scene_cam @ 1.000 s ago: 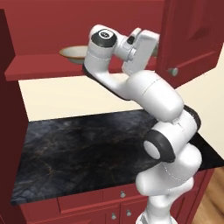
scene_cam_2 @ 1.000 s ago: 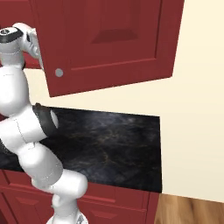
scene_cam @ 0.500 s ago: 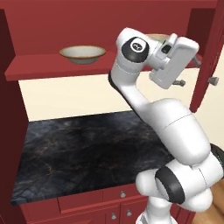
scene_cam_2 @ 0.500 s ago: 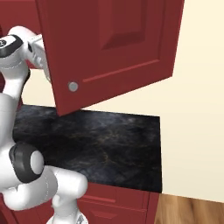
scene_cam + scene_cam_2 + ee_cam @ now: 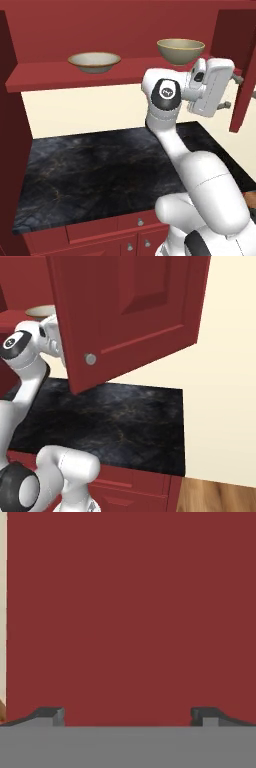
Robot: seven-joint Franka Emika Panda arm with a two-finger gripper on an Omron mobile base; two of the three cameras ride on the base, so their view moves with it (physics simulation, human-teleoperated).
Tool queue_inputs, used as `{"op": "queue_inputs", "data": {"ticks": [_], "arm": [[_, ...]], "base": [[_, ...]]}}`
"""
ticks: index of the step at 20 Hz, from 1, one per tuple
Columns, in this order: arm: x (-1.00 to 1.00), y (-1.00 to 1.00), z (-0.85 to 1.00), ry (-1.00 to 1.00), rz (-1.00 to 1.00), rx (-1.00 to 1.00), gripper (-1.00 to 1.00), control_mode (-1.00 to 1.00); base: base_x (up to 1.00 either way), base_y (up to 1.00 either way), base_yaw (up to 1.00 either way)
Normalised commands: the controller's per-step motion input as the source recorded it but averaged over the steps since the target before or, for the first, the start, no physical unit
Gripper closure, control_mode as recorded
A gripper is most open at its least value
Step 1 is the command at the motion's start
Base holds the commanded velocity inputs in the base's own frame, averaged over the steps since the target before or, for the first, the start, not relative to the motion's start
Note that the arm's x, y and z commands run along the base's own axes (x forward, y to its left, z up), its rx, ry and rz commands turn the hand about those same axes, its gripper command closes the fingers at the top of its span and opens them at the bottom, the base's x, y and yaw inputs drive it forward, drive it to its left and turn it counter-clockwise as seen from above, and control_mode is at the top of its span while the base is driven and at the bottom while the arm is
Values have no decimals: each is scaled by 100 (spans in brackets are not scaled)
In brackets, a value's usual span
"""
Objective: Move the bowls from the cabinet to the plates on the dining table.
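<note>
With the end effector (image 5: 127, 714) spread wide and empty right up against the open cabinet door (image 5: 130, 311), a careless swing toward the two bowls (image 5: 94, 61) on the shelf (image 5: 75, 75) could bang that door.

Two bowls are sitting upright on the red shelf (image 5: 75, 75) of the dark red cabinet (image 5: 100, 25), well apart from each other. The shallow bowl (image 5: 94, 62) is lying toward 9 o'clock along the shelf: wide and low, cream-white inside, with a tan-gold rim. The deeper bowl (image 5: 180, 51) is standing toward 3 o'clock: olive-tan, taller-walled, its rim tan-gold as well. In the right base view a pale sliver of a bowl (image 5: 41, 311) is showing at 10 o'clock, beside the open panelled cabinet door (image 5: 130, 311), which is swinging wide and carrying a small round silver knob (image 5: 90, 359) near its lower corner.
</note>
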Motion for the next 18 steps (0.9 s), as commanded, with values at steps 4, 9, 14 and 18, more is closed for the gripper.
{"op": "queue_inputs", "data": {"ticks": [4,9,14,18], "arm": [[-60,-52,12,3,12,-17,-100,-100],[-42,-63,4,1,10,-6,-100,-100],[21,-70,0,6,8,0,-100,-100],[62,-60,0,16,-2,1,-100,-100]], "base": [[0,0,0],[0,0,0],[0,0,0],[0,0,0]]}}
